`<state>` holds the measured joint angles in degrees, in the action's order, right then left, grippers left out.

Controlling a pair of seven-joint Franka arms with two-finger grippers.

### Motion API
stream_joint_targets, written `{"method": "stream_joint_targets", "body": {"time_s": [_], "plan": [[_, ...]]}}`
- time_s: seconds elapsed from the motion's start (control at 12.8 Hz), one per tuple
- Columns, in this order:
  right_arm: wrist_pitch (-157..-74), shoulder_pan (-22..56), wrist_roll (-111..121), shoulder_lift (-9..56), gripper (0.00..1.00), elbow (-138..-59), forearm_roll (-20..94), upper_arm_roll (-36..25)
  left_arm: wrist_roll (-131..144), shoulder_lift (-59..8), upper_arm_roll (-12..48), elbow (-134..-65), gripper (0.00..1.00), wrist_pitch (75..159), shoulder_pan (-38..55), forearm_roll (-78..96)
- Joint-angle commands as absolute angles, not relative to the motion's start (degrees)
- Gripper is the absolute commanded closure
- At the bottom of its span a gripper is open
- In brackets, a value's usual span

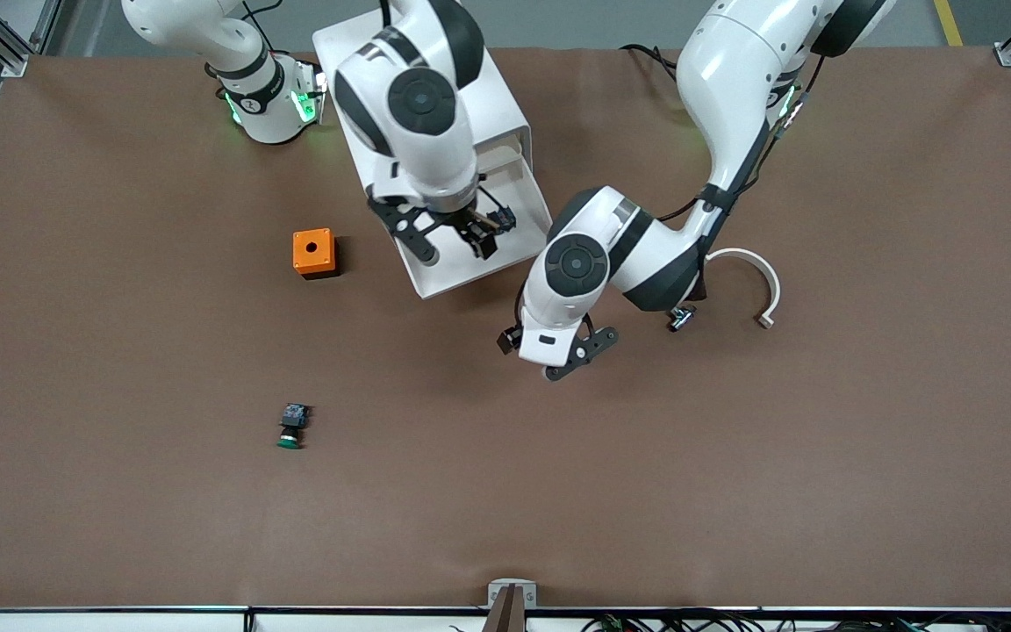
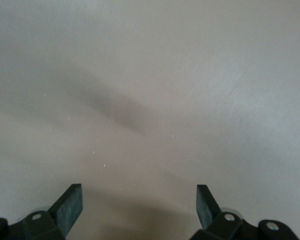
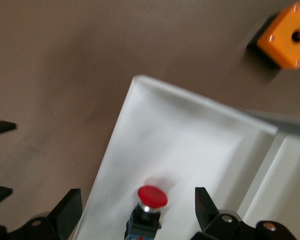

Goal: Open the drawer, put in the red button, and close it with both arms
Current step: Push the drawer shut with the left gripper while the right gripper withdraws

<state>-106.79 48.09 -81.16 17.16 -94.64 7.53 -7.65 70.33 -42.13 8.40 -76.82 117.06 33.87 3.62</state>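
Standing pulled out from the cabinet [image 1: 435, 96], the drawer [image 1: 514, 237] juts toward the front camera; opening reads as done.

Front view:
- Right gripper [image 1: 453, 246]: over the open drawer, jaws spread, nothing pinched.
- Red button [image 1: 500, 219]: in the drawer, just beside the right gripper's fingers; only its dark body with a bluish end shows here.
- Left gripper [image 1: 580, 355]: low over bare table [image 1: 734, 456], nearer the camera than the drawer front, jaws spread; this arm is moving.
- Orange box [image 1: 314, 253]: on the table beside the drawer, toward the right arm's end.
- Green-capped button [image 1: 293, 426]: well apart, nearer the camera.
- White curved piece [image 1: 756, 285]: toward the left arm's end.

Left wrist view:
- Left gripper [image 2: 140, 205]: jaws apart, only table surface between them.

Right wrist view:
- Right gripper [image 3: 138, 210]: jaws wide, clear of the button on both sides.
- Red button [image 3: 151, 202]: resting on the drawer floor [image 3: 180, 140], cap pointing at the drawer's side wall nearest the orange box, blue end back at the gripper; long axis runs across the drawer's pull-out direction.
- Orange box [image 3: 286, 35]: on the table, outside the drawer.

Progress, as judged: drawer open and button apparently placed; closing remains.
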Motion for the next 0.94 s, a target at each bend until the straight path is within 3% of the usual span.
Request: {"method": "stream_joint_targets", "body": {"time_s": [0.0, 0.47, 0.86], "plan": [[-101.8, 41.1, -66.4, 12.9, 0.00, -94.3, 7.2, -6.9, 72.9, -39.2, 8.1, -80.8, 0.00, 118.3, 36.6, 2.1], [-92.9, 24.6, -29.8, 6.6, 0.00, -94.3, 2.3, -7.7, 75.1, -37.6, 8.3, -81.9, 0.00, 118.1, 42.0, 2.4], [-90.4, 10.3, -3.2, 3.8, 0.00, -94.3, 1.0, -7.7, 75.3, -37.6, 12.3, -83.8, 0.00, 117.9, 42.6, 3.6]]}}
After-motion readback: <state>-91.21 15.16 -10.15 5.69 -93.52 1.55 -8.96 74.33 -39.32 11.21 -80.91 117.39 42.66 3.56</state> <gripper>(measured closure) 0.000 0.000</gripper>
